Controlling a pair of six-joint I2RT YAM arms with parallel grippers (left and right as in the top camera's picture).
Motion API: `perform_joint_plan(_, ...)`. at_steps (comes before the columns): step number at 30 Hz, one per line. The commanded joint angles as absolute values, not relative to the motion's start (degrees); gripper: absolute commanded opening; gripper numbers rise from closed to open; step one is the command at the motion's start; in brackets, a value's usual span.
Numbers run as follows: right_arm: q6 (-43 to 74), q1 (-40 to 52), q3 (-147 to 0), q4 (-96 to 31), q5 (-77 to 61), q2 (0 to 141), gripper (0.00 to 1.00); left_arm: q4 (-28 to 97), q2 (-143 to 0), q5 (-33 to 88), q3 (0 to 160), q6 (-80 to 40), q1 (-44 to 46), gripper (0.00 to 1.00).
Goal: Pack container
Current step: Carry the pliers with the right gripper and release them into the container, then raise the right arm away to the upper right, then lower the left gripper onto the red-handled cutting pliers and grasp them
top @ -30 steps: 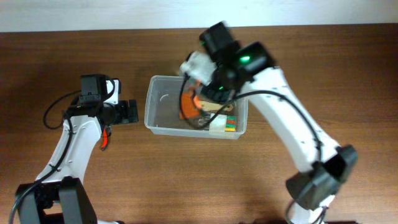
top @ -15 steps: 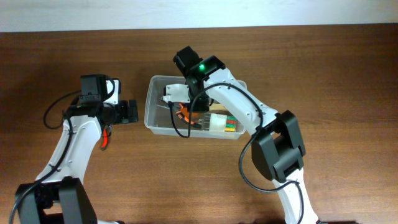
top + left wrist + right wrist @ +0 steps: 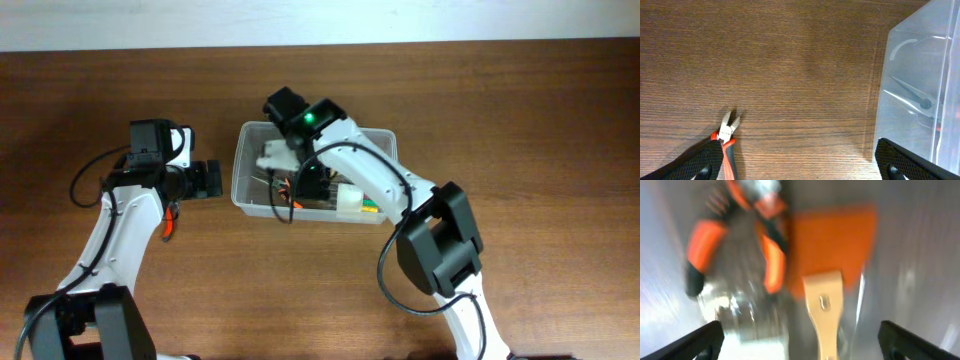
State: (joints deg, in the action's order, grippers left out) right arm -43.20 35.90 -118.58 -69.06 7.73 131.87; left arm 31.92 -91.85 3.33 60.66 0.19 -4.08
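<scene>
Status: container (image 3: 252,150) sits on the table (image 3: 790,60), centre of the overhead frame, and is partly packed. Inside we see orange-and-black pliers (image 3: 735,245) and an orange scraper (image 3: 832,240) with a wooden handle. A white block with coloured strips (image 3: 360,200) sits in its lower right corner.

Right gripper (image 3: 308,182) is down inside the container, over the pliers and scraper. Its wrist view is blurred, but its fingers (image 3: 700,340) show at both lower corners of the frame, spread wide and gripping nothing.

Left gripper (image 3: 208,178) hangs over the table just left of the container. Its fingers (image 3: 702,160) are also wide apart and empty.

Red-handled cutters (image 3: 726,135) lie on the table outside the container, at the lower left of the left wrist frame, just beside one finger.

We judge the job well along but not finished: several items are in, and at least the cutters are left to load. We see no lid, so we cannot tell whether closing is part of it.
</scene>
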Motion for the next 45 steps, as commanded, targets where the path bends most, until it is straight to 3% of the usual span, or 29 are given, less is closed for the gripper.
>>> perform_joint_plan(1,-26.37,30.94,-125.34,-74.17,13.06,125.49,0.99,31.79,-92.2,3.18,61.56,0.89,-4.16,0.99)
perform_joint_plan(5,-14.55,24.45,-135.2,-84.18,7.57,121.12,0.99,31.73,-92.2,3.2,61.56,0.89,-4.16,0.99)
perform_joint_plan(10,-6.09,14.48,-142.5,-87.99,-2.24,116.75,0.98,31.77,-92.2,3.2,61.56,0.89,-4.16,0.99)
perform_joint_plan(19,4.51,-4.19,-142.15,-89.56,-6.07,114.69,0.98,33.12,-92.79,4.84,61.49,0.91,-4.16,0.99)
perform_joint_plan(24,7.44,-11.07,-140.31,-89.14,-5.98,114.69,0.98,36.86,-92.88,-4.01,61.49,3.31,-4.19,0.99)
perform_joint_plan(29,7.4,-15.66,-140.14,-89.14,-5.96,114.8,0.98,43.48,-92.88,-13.76,61.52,4.16,-4.16,0.99)
perform_joint_plan(34,7.4,-17.8,-140.14,-89.14,-5.8,114.8,0.99,45.67,-92.88,-15.92,61.63,10.63,-4.19,0.99)
perform_joint_plan(40,7.4,-18.06,-140.14,-89.14,-5.8,114.8,0.98,53.95,-92.88,-0.86,65.1,5.87,-6.7,0.99)
perform_joint_plan(45,7.4,-18.06,-140.14,-88.92,-5.82,114.8,0.98,53.84,-92.9,1.41,65.69,-1.96,-10.79,0.99)
